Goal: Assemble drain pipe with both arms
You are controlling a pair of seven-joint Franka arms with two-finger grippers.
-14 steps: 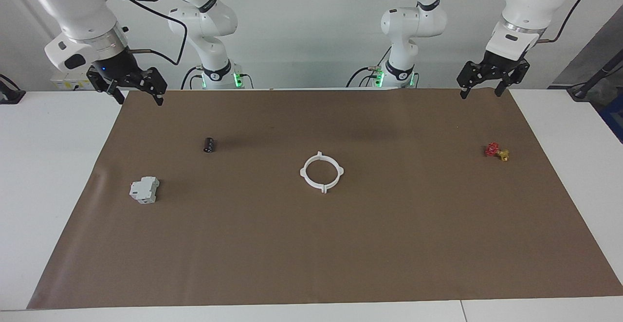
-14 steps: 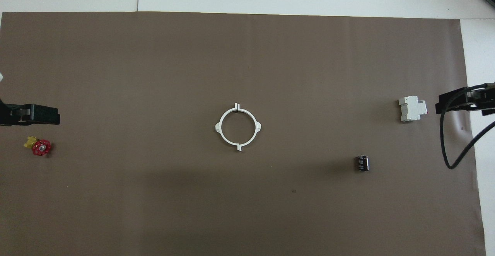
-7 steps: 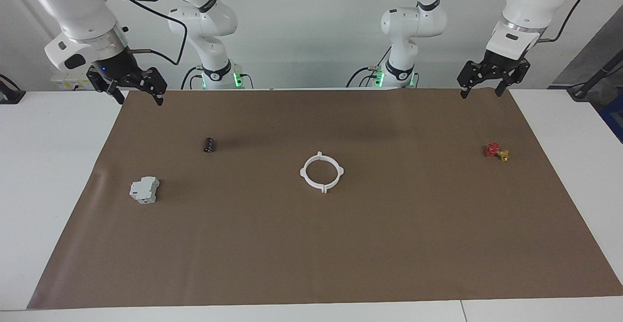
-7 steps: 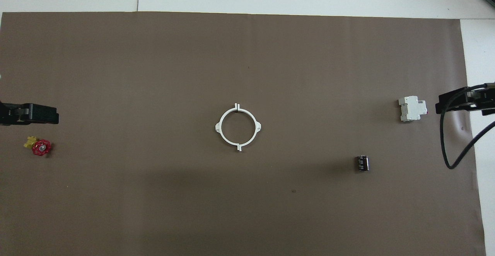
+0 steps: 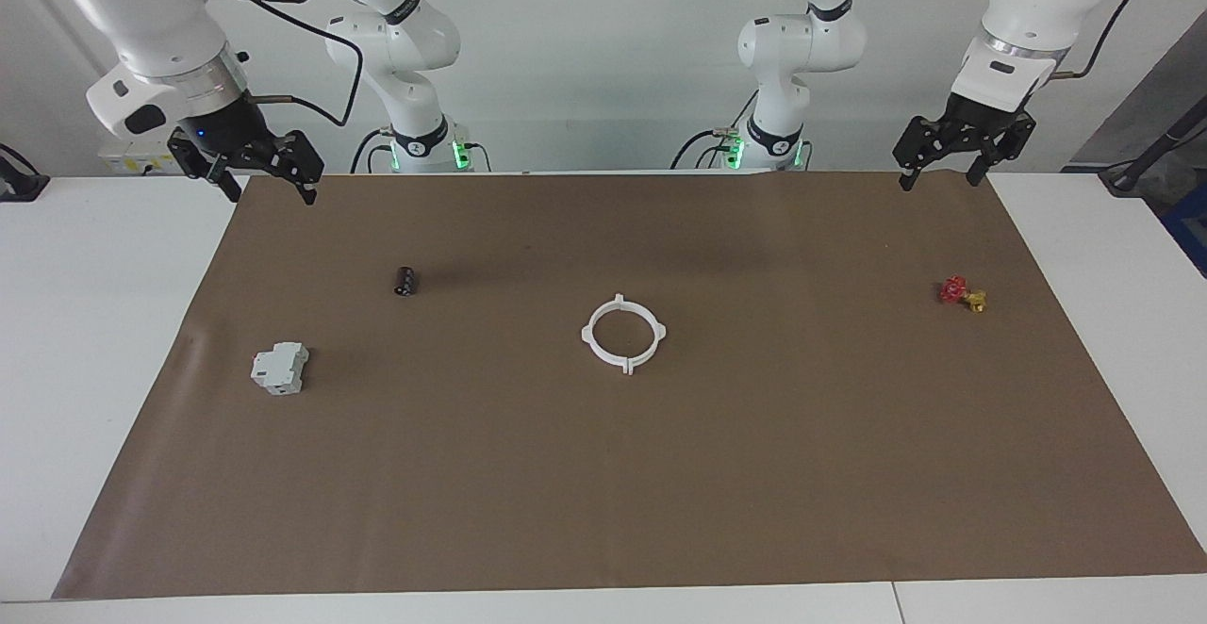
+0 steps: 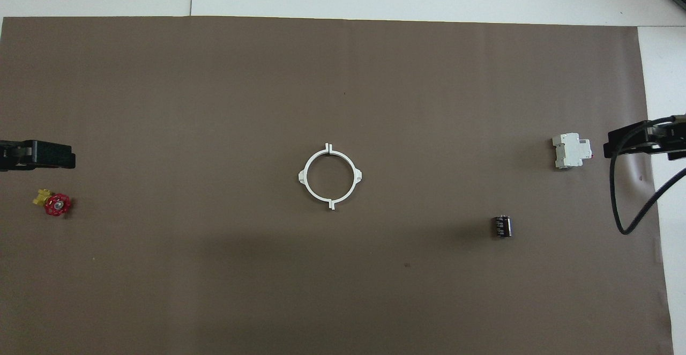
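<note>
The drain pipe (image 5: 623, 333) lies mid-frame on the brown mat (image 5: 603, 473) as one closed ring, its two arcs joined at the tabs — the assembly looks done. The left end effector (image 5: 945, 173), upper right of the facing view, and the right end effector (image 5: 267, 186), upper left, both hang empty with fingers apart over the mat's corners. Judging by this, nothing is left but parking the arms.
</note>
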